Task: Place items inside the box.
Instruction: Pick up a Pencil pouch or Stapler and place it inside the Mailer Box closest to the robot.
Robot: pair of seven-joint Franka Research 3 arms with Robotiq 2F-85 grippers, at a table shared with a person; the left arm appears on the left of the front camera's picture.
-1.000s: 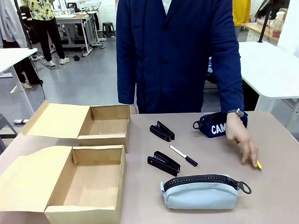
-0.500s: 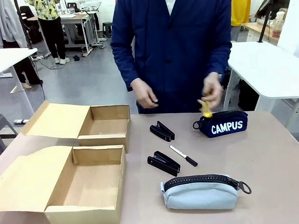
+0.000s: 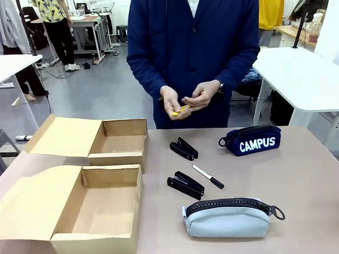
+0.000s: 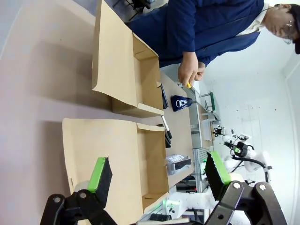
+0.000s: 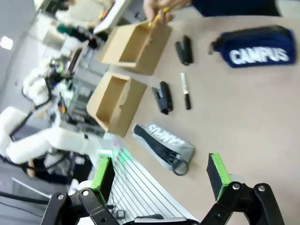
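The person holds the yellow utility knife (image 3: 179, 110) in both hands above the table's far edge. Two open cardboard boxes stand at the left, a far box (image 3: 117, 143) and a near box (image 3: 97, 210), both with bare floors. Two black staplers (image 3: 184, 149) (image 3: 186, 185) and a marker (image 3: 208, 176) lie mid-table. The navy pouch (image 3: 253, 141) is at the far right, and the grey-blue pencil case (image 3: 228, 217) lies at the front. My left gripper (image 4: 157, 171) hangs open, off the table's left end beyond the near box (image 4: 140, 159). My right gripper (image 5: 159, 173) is open high to the right of the pencil case (image 5: 161, 145).
The boxes' flaps (image 3: 33, 204) lie spread out to the left. Bare tabletop (image 3: 305, 183) stretches along the right side. White tables (image 3: 307, 77) and another person stand farther back in the room.
The person lifted the yellow knife from the table's right side and brought it up in front of the chest, now holding it with both hands. Nothing else on the table moved.
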